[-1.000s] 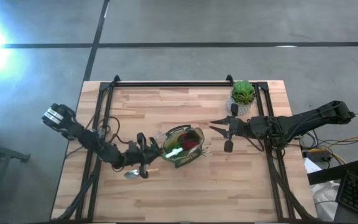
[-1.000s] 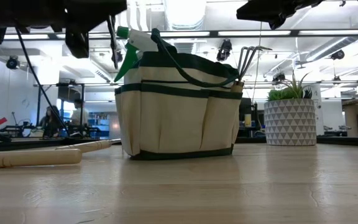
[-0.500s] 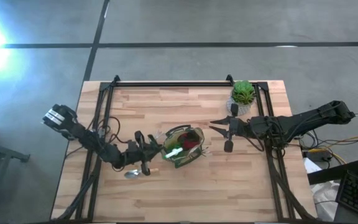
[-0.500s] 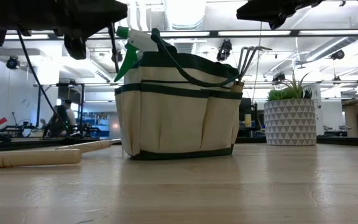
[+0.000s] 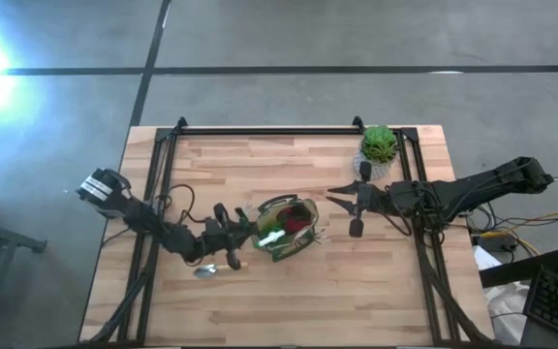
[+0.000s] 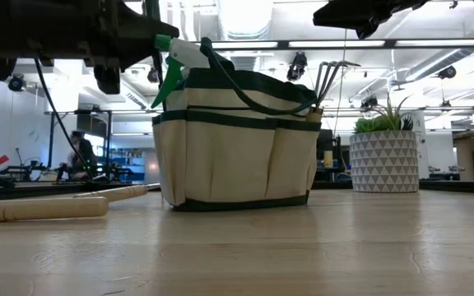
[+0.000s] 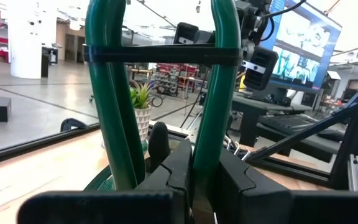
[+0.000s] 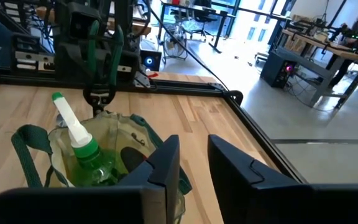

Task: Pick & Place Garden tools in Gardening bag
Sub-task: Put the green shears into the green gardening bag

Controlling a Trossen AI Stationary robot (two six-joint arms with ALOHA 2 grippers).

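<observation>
The olive-tan gardening bag with dark green rim stands mid-table; it also shows in the low view. It holds a green-and-white spray bottle, a red piece and a fork whose tines stick out. My left gripper hovers at the bag's left rim, shut on green-handled pruning shears. My right gripper waits open and empty to the right of the bag. A metal trowel with a wooden handle lies flat on the table to the left of the bag. My left gripper pinches the shears between its two fingers low down, where the two green handles come together. The handles stand up from the fingers, joined by a black band. The shears are lifted clear of the table. The fingers hide the blades.
A green plant in a white patterned pot stands at the far right of the table, behind my right gripper. Black frame rails run along the table's far, left and right edges. Bare wood lies along the near side.
My left gripper has gone a little toward the table's far side, carrying the shears with it. The bag and my right gripper have kept still.
</observation>
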